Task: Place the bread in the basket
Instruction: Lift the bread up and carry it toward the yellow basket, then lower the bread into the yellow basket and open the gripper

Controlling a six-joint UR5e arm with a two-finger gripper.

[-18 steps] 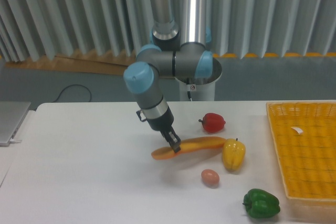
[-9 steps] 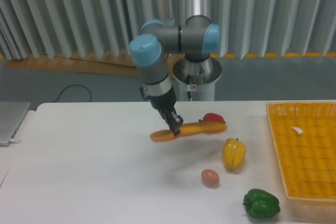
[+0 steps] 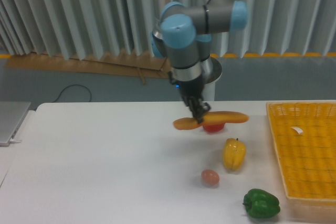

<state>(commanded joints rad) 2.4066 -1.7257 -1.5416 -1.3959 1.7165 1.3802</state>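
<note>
The bread point(image 3: 220, 118), a long slim orange-yellow loaf, hangs level in the air above the table. My gripper point(image 3: 201, 116) is shut on it toward its left end, fingers pointing down. The loaf's right tip is only a short way from the basket point(image 3: 307, 150), a large yellow woven tray with low sides and a small white tag point(image 3: 297, 129), which stands at the table's right edge. The loaf partly hides a red pepper behind it.
A red pepper point(image 3: 212, 128) lies just below the loaf. A yellow bell pepper point(image 3: 233, 153), a small egg point(image 3: 210, 177) and a green pepper point(image 3: 261, 203) sit on the white table point(image 3: 94, 166) between me and the basket. A grey laptop point(image 3: 10, 119) lies at the left edge.
The arm has lifted the bread off the table and carried it up and to the right, toward the basket. The other foods have not moved.
</note>
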